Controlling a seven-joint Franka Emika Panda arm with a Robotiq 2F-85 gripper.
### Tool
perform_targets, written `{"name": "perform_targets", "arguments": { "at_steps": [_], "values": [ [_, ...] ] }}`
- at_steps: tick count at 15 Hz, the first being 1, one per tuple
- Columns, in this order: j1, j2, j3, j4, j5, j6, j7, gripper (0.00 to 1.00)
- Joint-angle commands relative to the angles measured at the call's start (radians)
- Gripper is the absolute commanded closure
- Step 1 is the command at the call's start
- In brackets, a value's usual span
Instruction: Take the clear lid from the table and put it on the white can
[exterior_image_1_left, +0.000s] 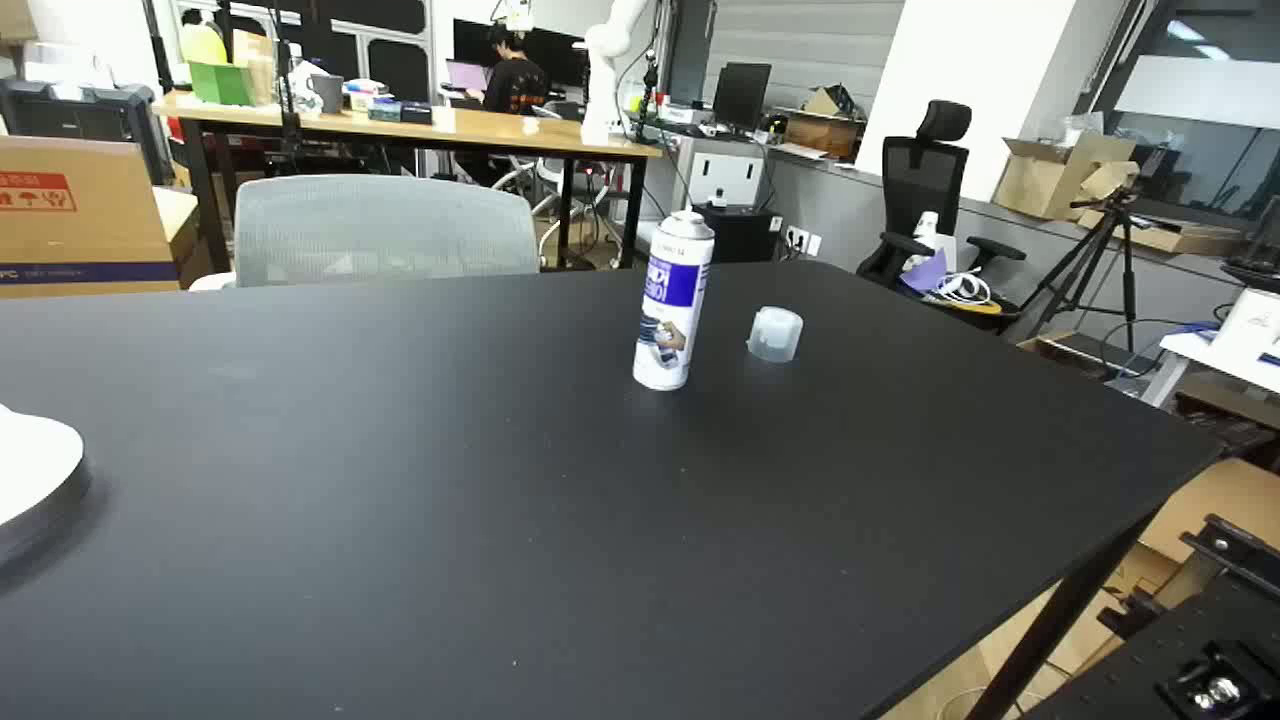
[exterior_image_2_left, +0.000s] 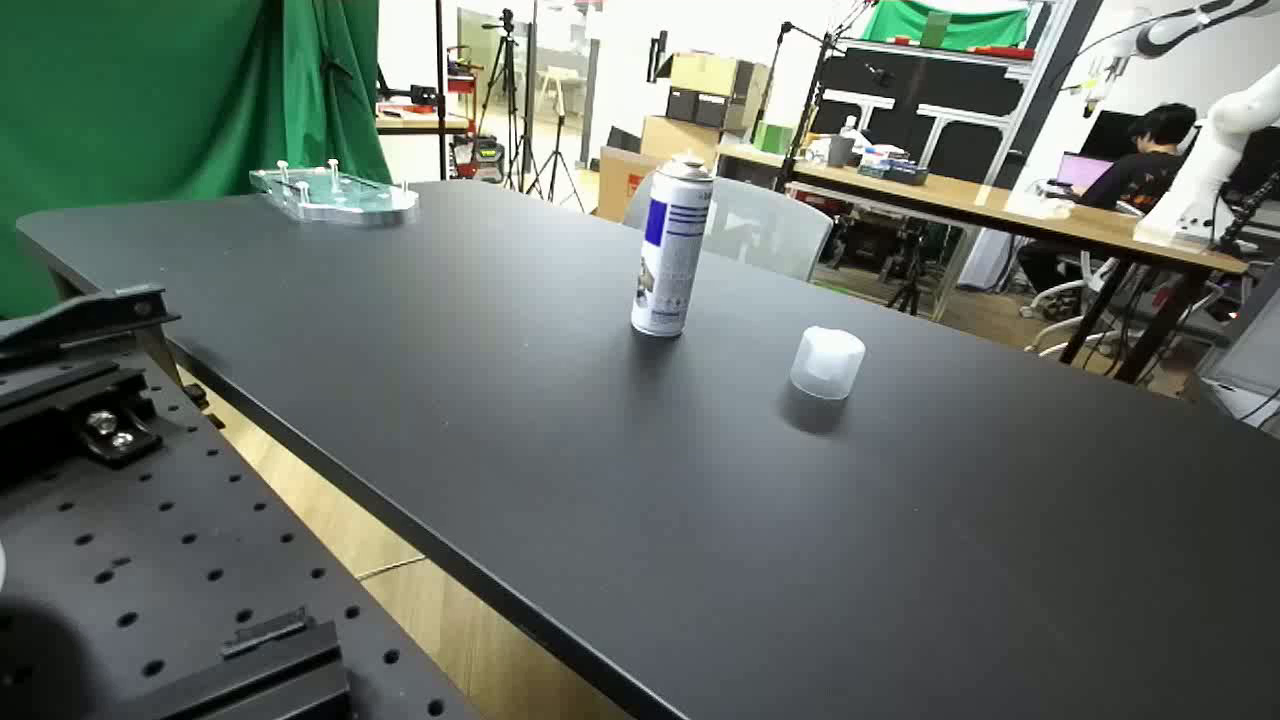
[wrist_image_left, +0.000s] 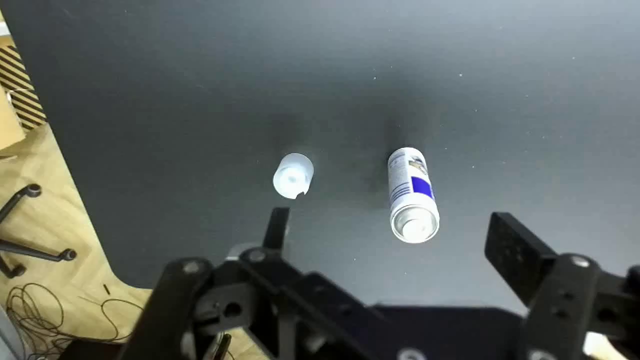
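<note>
The white can (exterior_image_1_left: 672, 300) stands upright on the dark table, with a blue label band and a narrower top. It also shows in an exterior view (exterior_image_2_left: 668, 250) and in the wrist view (wrist_image_left: 412, 190). The clear lid (exterior_image_1_left: 775, 335), a short translucent cap, sits apart beside it on the table. It also shows in an exterior view (exterior_image_2_left: 828, 362) and in the wrist view (wrist_image_left: 293, 176), with a small notch in its rim. My gripper (wrist_image_left: 390, 217) is wide open and empty above the table. The can shows between its fingers, the lid ahead of the left finger. Neither exterior view shows the gripper.
The black table (exterior_image_1_left: 450, 480) has an edge and corner on the left of the wrist view. A white rounded flat object (exterior_image_1_left: 35, 465) lies at its end. A clear plate with white posts (exterior_image_2_left: 340, 197) lies at the far end. A chair (exterior_image_1_left: 385, 230) stands behind the table.
</note>
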Motion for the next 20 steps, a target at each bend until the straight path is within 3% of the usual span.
{"name": "perform_targets", "arguments": {
  "at_steps": [1, 13, 20],
  "values": [
    [0.009, 0.001, -0.007, 0.002, -0.006, -0.002, 0.005, 0.0],
    [-0.003, 0.015, -0.019, -0.002, 0.003, 0.039, 0.025, 0.0],
    [-0.083, 0.236, -0.12, 0.023, 0.01, 0.229, 0.008, 0.0]
  ]
}}
